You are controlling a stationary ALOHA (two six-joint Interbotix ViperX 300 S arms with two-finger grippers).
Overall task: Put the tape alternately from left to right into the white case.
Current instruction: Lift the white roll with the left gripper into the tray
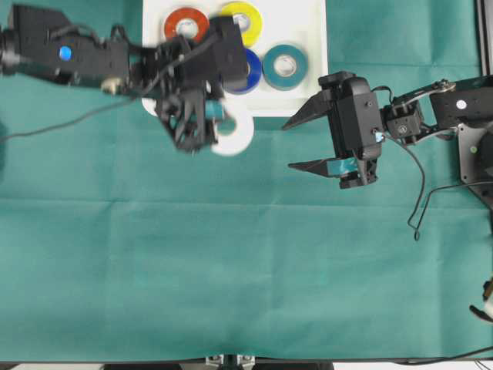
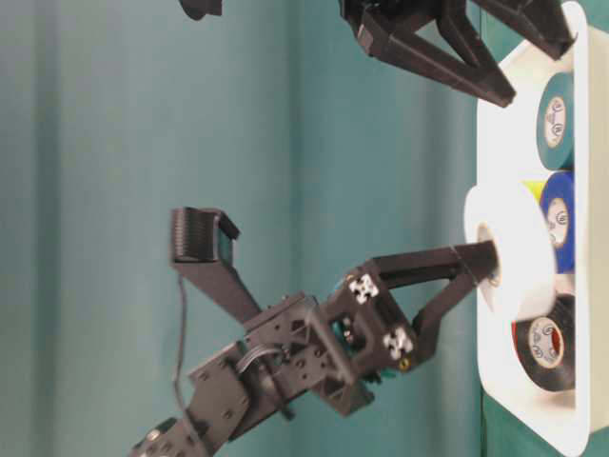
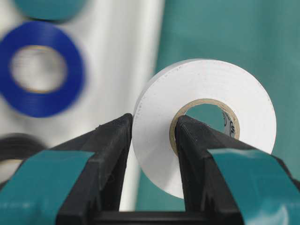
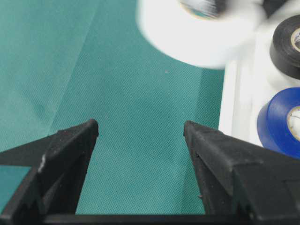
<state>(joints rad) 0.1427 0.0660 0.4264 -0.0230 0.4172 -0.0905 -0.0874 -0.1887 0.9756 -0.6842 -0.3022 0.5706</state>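
1. Left pincer (image 3: 152, 154) clamps the white roll (image 3: 206, 117), one finger through its core, at the white case's (image 1: 308, 104) rim.
2. Right pincer (image 1: 300, 144) hangs wide, empty.
3. The roll looks light, stiff and glossy; gripping the wall suits it.

Counter (image 1: 231, 262) covered with a teal-green woven cloth, faint fold creases across it. Large shallow white rectangular plastic case (image 1: 308, 31) with raised rim lies flat on the cloth at the far edge, near the middle. A thin black cable (image 1: 420, 204) trails onto the cloth at right.
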